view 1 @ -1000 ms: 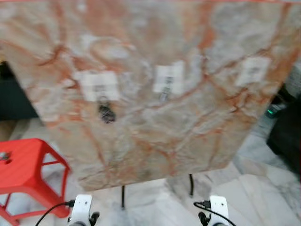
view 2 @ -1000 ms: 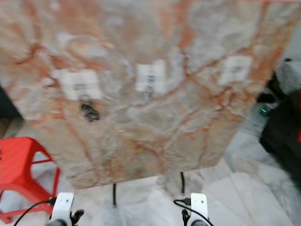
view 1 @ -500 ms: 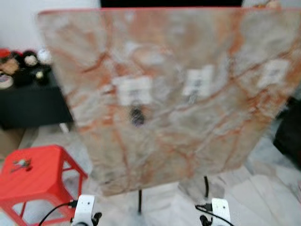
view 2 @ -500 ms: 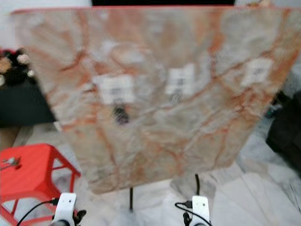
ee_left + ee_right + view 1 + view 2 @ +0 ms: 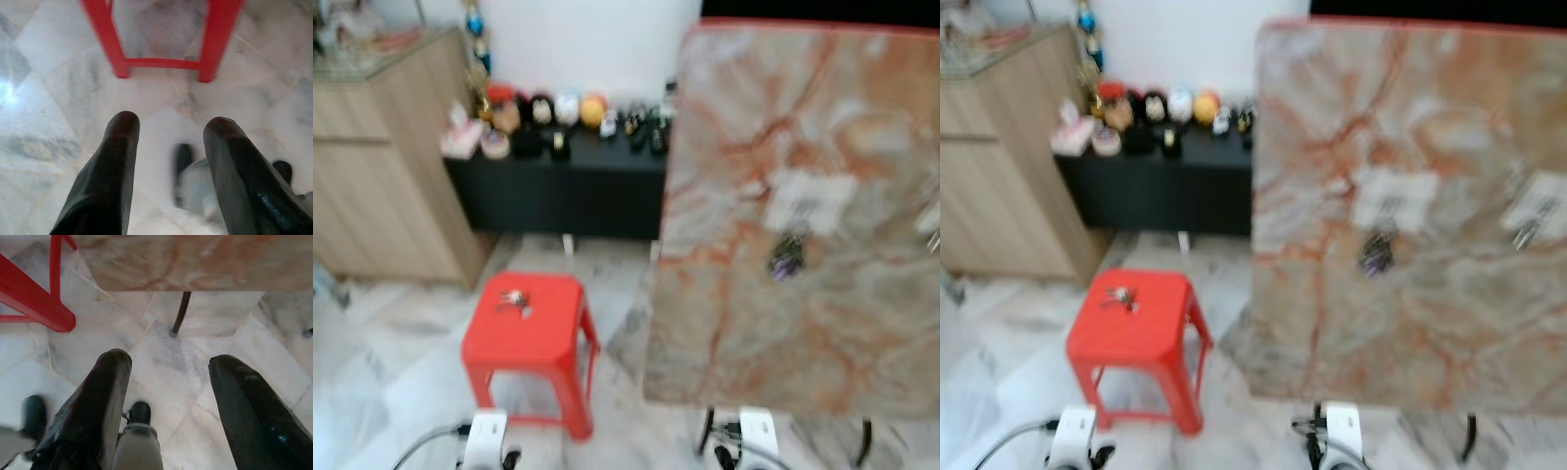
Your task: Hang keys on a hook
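You see a marble-patterned board (image 5: 803,245) standing upright on thin black legs (image 5: 180,313) over a pale marble floor (image 5: 54,98). White hook plates (image 5: 810,201) are fixed to its face, one toward its left side and another near the middle. A dark bunch of keys (image 5: 787,258) hangs just under the left plate, touching the board's face; note the blur, so you cannot make out the hook itself.

Left of the board, a wooden cabinet (image 5: 382,176) stands against the wall, with a low black shelf (image 5: 558,191) beside it. A row of small figurines (image 5: 548,113) lines the shelf's top edge.

A red stool (image 5: 530,338) stands on the floor near the board's lower left corner. A second small set of keys (image 5: 513,300) lies on the stool's seat, near its middle.

Left gripper (image 5: 168,142): hangs low above the floor in front of the stool's legs, fingers (image 5: 110,166) apart, nothing between them. Right gripper (image 5: 168,377): hangs low near the board's leg, fingers (image 5: 247,406) apart, nothing held.
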Motion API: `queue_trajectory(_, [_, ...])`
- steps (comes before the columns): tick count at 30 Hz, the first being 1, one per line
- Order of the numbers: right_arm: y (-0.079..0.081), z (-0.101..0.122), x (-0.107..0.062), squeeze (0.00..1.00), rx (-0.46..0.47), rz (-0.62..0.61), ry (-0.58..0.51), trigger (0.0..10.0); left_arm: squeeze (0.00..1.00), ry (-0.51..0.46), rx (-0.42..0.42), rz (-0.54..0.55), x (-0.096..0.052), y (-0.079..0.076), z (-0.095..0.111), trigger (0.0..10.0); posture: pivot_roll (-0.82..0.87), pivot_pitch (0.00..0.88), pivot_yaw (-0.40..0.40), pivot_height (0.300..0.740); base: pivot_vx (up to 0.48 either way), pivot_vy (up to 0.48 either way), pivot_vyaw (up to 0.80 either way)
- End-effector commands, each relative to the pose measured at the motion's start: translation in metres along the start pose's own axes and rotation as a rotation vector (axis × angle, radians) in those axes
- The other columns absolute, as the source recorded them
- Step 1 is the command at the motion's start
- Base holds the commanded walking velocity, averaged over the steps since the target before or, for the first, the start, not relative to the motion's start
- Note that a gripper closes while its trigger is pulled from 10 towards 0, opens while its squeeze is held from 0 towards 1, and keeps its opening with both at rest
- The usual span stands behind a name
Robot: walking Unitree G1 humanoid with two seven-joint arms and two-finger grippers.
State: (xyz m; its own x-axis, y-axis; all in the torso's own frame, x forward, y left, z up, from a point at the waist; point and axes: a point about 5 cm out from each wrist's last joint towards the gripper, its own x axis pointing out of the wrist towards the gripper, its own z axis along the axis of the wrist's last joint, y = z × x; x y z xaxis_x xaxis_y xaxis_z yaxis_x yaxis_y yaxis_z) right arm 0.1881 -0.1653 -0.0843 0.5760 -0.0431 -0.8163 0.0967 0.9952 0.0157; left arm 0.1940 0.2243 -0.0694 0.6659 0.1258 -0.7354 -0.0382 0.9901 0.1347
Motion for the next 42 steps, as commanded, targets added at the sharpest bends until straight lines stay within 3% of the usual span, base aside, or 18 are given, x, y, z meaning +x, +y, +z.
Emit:
queue_trajectory(1, [0.0028,0.0012,0.0003,0.0,0.006,0.006,0.0,10.0,0.0,0.011,0.016,0.013,-0.0007,0.0054,-0.0019,10.0,0.05,0.0,-0.087,0.737,0.0,0.48,0.0])
queue_trajectory(42, [0.0016,0.0031,0.0005,0.0,0.045,-0.01,-0.011,10.0,0.0,0.023,0.019,0.008,-0.0008,0.0027,-0.0041,10.0,0.04,0.0,-0.093,0.737,0.0,0.48,0.0])
